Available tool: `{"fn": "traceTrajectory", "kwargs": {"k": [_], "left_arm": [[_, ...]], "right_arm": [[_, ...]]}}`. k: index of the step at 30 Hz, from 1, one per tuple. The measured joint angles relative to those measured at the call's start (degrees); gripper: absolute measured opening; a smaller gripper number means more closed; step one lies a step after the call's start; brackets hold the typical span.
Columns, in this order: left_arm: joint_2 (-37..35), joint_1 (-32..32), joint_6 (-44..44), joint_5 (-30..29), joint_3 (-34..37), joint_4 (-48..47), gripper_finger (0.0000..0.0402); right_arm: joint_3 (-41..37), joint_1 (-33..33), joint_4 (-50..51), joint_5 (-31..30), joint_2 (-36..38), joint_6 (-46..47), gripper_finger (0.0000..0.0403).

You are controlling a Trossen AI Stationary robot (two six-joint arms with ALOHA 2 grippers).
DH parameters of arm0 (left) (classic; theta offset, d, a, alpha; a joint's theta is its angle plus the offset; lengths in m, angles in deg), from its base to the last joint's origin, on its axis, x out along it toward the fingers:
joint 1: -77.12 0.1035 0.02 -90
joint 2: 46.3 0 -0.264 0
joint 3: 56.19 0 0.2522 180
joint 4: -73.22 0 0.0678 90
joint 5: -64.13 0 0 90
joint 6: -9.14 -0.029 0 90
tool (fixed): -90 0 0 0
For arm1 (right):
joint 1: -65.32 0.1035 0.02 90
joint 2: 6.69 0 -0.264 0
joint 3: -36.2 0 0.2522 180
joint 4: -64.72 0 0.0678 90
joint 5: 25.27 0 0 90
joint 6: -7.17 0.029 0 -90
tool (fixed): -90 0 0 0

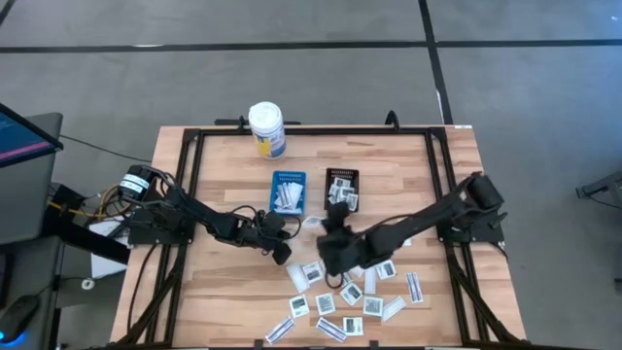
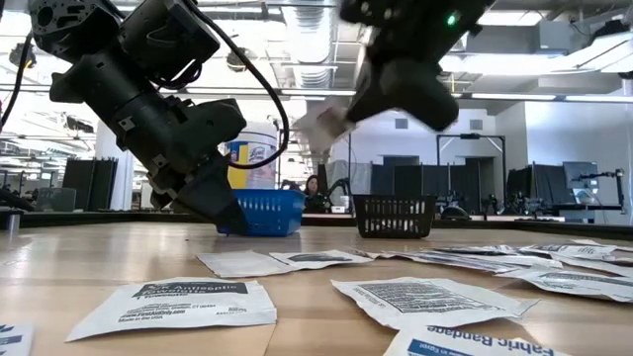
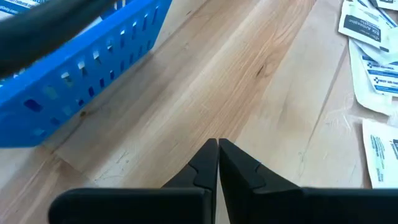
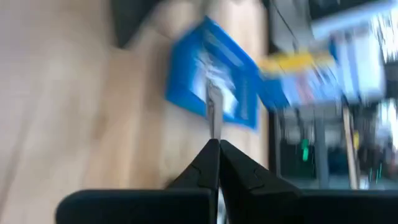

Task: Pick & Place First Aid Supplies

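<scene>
While the right gripper (image 4: 217,144) is lifted above the table, its fingers pinch one white packet (image 4: 214,112) edge-on, with the blue tray (image 4: 214,84) just ahead. The left gripper (image 3: 218,147) is closed on nothing, low beside that tray. More packets (image 1: 345,297) lie scattered below the right arm.

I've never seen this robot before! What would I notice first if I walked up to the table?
Probably the two dark arms meeting over the middle of the wooden table. The right gripper is up in the air, pinching a white packet, while the left gripper is shut beside the blue tray. Next you would spot the scattered white packets spread over the table's near side.
</scene>
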Motion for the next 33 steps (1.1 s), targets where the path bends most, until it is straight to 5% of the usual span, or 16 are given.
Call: {"fn": "traceTrajectory", "kwargs": {"k": [4,11,18,33], "left_arm": [[0.00,0.00,-0.06,-0.02,0.00,-0.01,0.0010],[-0.02,0.00,-0.41,-0.02,0.00,0.12,0.0009],[-0.04,0.07,-0.46,-1.47,0.00,0.19,0.0008],[-0.04,0.07,-0.46,-1.49,0.00,0.20,0.0007]], "right_arm": [[-2.65,-2.28,8.33,-4.02,4.33,14.16,0.0000],[-11.80,-11.15,9.07,-2.49,7.12,29.64,0.0000],[-12.35,-14.30,3.65,6.88,7.12,29.55,0.0001],[-11.48,-12.36,-2.50,11.03,7.80,30.70,0.0091]]}}
